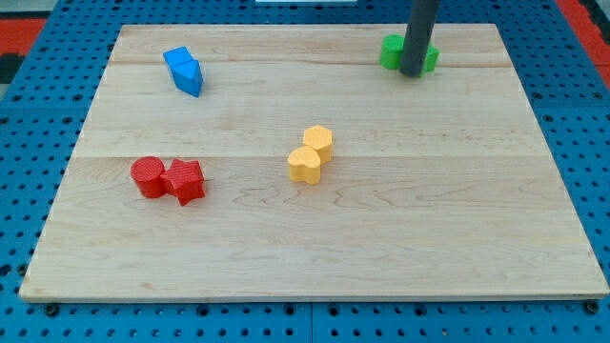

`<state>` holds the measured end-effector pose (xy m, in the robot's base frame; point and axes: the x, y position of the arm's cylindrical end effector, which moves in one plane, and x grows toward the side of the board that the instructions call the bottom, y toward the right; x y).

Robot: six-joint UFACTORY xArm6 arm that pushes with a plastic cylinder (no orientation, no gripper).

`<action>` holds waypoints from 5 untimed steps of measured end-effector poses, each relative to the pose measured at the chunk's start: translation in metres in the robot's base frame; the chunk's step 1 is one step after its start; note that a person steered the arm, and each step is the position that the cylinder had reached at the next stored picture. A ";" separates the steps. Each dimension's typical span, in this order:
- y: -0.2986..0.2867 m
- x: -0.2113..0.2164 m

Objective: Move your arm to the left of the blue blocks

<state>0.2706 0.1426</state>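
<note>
Blue blocks (185,71) sit touching at the upper left of the wooden desk (315,238); they look small, hard and light, easy to slide. My tip (413,73), a bare rod holding nothing, stands far away at the upper right, against the green blocks (393,52).

Looking like a lab or robotics test bench: a plain wooden board (315,248) is sitting on a blue pegboard base (38,143) full of holes, with red matting (29,24) showing at the corners.
</note>
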 end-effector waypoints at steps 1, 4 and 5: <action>-0.010 0.000; -0.216 0.062; -0.267 0.109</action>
<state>0.3795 -0.1243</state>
